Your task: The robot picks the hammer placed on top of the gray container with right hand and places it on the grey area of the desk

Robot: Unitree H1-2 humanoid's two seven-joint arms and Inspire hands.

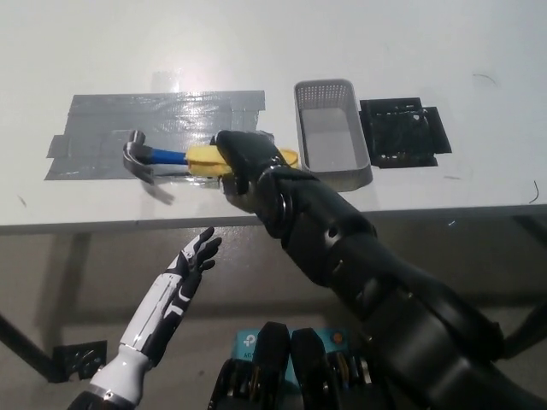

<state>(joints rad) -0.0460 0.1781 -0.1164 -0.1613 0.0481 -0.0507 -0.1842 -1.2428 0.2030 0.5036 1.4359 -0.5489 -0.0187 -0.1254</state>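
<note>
A white desk (410, 34) is seen from steeply above, its front edge running across the middle of the picture. On its left half a grey area (94, 120) made of overlapping strips of shiny tape is laid out. A hammer (175, 159) with a metal head, a blue neck and a yellow grip is held over the lower right part of that grey area, lying roughly level with its head pointing towards picture left. A dark shadow is cast just below the head onto the tape and the white surface; whether the head touches the desk cannot be told.

The yellow grip is clasped by the black right hand (244, 162), whose fingers (231, 149) are wrapped closed around it. The black right arm is stretched in from the bottom right and covers the desk edge beneath the hand.

Just to the right of the hand, a gray container (332, 137) with perforated walls is set on the desk, seen with nothing inside it. A black mat (402, 130) is placed right beside the container, further right.

The white left hand (195, 258) is held below the desk edge at lower left, resting in the air with its fingers spread apart and nothing in its grasp.
</note>
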